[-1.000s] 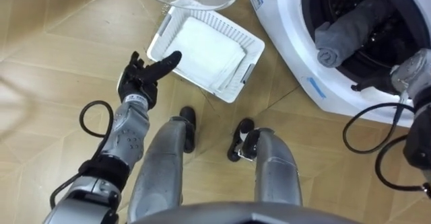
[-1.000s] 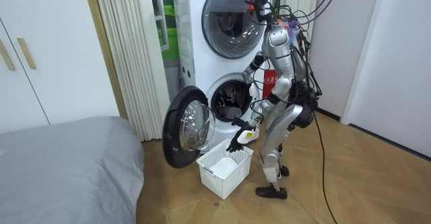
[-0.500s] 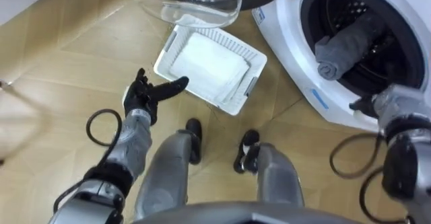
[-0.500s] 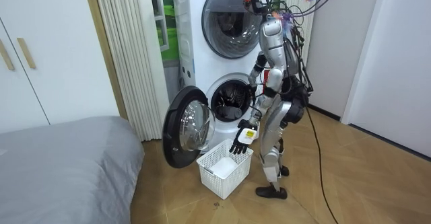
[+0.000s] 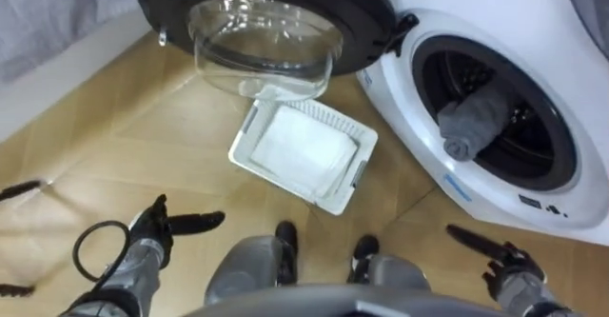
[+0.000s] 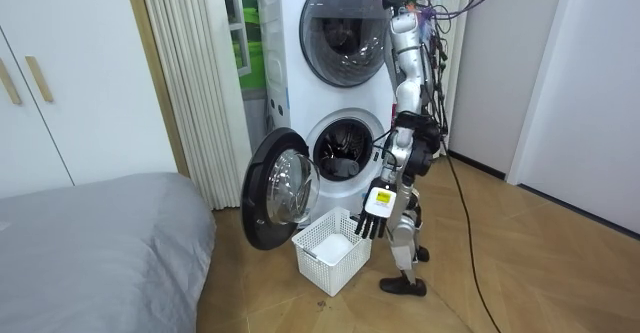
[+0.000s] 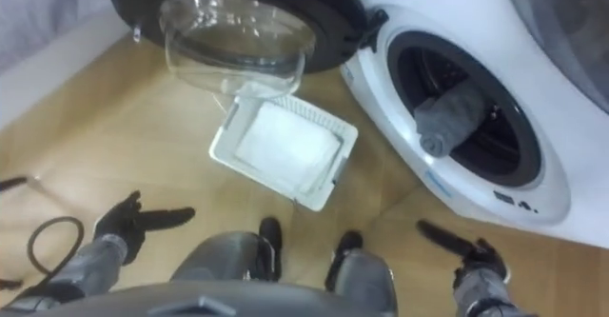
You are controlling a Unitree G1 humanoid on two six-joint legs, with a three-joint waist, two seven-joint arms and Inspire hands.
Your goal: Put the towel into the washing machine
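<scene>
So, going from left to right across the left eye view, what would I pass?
The left hand, then the white basket on the floor, then the grey towel lying in the washing machine drum.

Indoors, on a light wooden floor (image 6: 520, 273) laid in angled planks. At the room view's left, white cupboard doors (image 6: 70, 123) with slanted wooden handles; beside them, a cream pleated curtain (image 6: 185, 83). Below, a bed (image 6: 90, 243) under a grey cover. To the right, plain pale walls (image 6: 495, 73).
</scene>
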